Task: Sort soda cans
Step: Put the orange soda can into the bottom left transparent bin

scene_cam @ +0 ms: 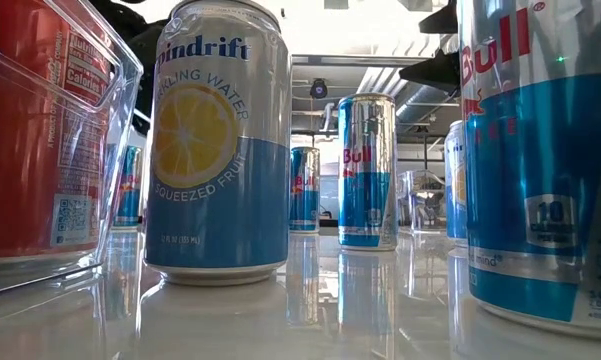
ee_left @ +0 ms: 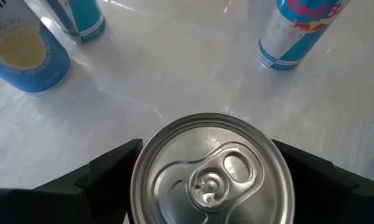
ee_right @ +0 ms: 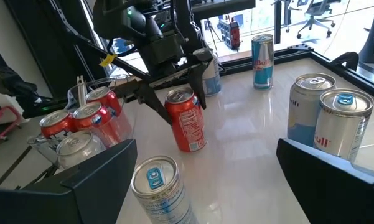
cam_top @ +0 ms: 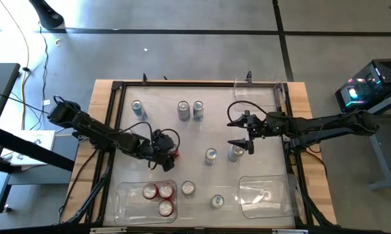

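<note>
On the left half of the pale glossy table top (cam_top: 202, 130), just above the clear rectangular plastic bin (cam_top: 127, 205) that already holds three red cans, stands the red cylindrical metal soda can with a silver lid (ee_right: 185, 119); the left gripper (cam_top: 164, 156) is placed around it, one dark finger on each side of the can's body, the fingers wide apart and, as far as I can judge, not yet pressing the wall; the right gripper (cam_top: 242, 132) hangs with its fingers spread apart near the middle of the table, just beside a blue and silver slim can (cam_top: 235, 153), holding nothing; other blue and silver cans stand scattered at the far edge and in the middle, and a second clear plastic bin (cam_top: 267, 198) lies at the near right. The red can probably is light if empty and clearly heavier if full, which cannot be told here; its thin aluminium wall is stiff enough for a moderate squeeze but dents under too much force; the painted surface looks smooth and slippery, and the table is glossy, so the can may slide or tip if pushed from one side only. I would take it at the middle of the body, fingers opposite each other across the widest line, below the lid rim, and lift it straight up.
</note>
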